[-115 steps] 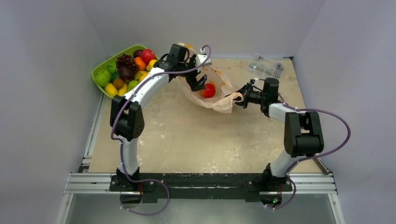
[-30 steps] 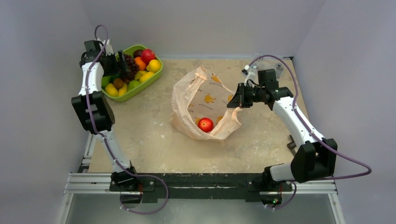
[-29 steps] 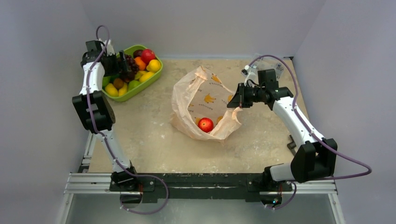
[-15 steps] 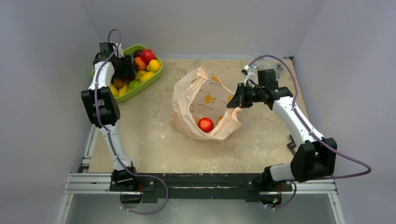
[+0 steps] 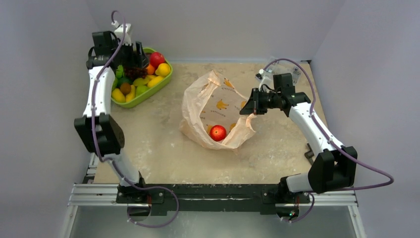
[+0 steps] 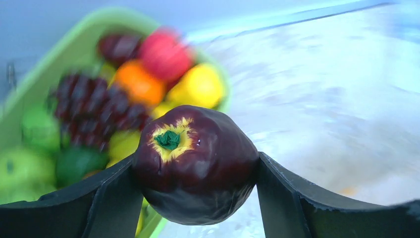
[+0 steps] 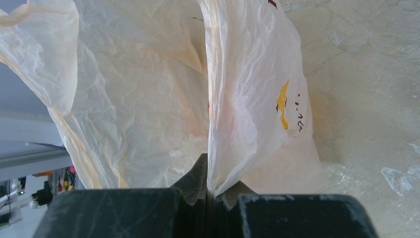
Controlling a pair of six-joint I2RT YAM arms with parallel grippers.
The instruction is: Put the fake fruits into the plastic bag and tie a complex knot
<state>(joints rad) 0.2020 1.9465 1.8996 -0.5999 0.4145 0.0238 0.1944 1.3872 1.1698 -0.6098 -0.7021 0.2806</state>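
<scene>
My left jaws pinch a dark maroon fruit (image 6: 195,163), maybe an apple, over the green tray (image 6: 74,47); my right jaws press together on the plastic bag (image 7: 257,99) at its rim.

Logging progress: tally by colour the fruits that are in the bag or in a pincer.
1 red fruit, inside the plastic bag
1 dark maroon fruit, gripped in the left pincer
Total: 2
</scene>
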